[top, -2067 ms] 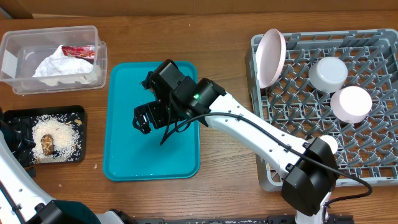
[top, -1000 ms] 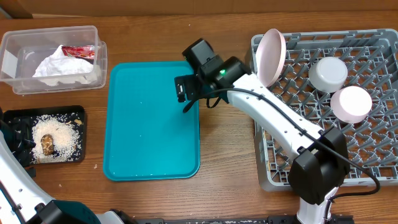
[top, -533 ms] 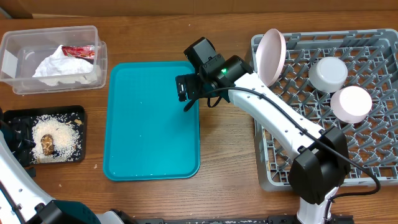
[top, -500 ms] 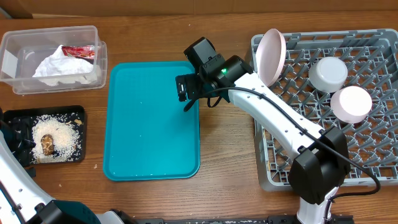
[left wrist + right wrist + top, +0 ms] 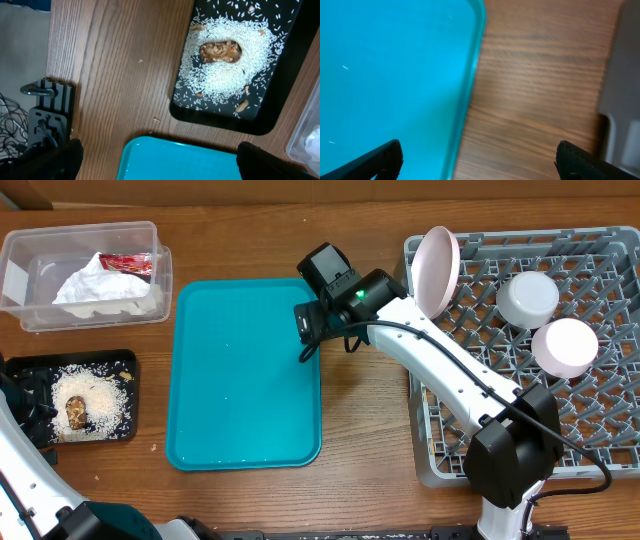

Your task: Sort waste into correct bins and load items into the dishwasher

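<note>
The clear tub at the far left holds the white napkin and the red wrapper. The black tray holds rice scraps and a brown lump; both also show in the left wrist view. The grey dish rack holds the large plate upright, the bowl and the small plate. My right gripper is open and empty over the teal tray's right edge. My left gripper is open and empty. No wooden stick shows.
The teal serving tray lies between the bins and the rack, with nothing on it. My left arm sits at the front left beside the black tray. The rack's corner shows at the right of the right wrist view.
My right gripper sank a little from over the middle of the teal tray and moved back and right to the tray's right edge. Over the last half second it shifted slightly right.
</note>
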Motion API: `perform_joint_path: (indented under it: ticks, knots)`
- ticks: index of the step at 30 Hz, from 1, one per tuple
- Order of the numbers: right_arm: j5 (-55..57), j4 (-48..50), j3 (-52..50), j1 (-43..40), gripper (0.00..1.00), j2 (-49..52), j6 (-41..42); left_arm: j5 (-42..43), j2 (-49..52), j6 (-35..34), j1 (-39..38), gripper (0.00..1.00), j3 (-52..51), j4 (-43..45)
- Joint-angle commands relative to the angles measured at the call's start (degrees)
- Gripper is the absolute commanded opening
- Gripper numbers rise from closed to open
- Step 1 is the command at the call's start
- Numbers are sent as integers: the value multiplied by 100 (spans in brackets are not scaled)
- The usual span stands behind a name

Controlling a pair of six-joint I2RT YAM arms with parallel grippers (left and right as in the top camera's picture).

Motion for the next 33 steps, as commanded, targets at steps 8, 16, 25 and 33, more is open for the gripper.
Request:
perform_joint_path:
  ticks: [8,16,25,33]
  knots:
    - [-9,-271,-4,20,100,48,37,-22,11,-101,9,100,-24,-9]
    - [-24,-1067,-2,-267,100,-20,323,-22,9,-101,9,100,-24,-9]
    - [-44,-590,-2,-951,100,-955,267,-24,9,-101,9,100,-24,-11]
    - [339,20,-369,-1309,100,-2461,-461,-24,11,-101,9,100,-24,-11]
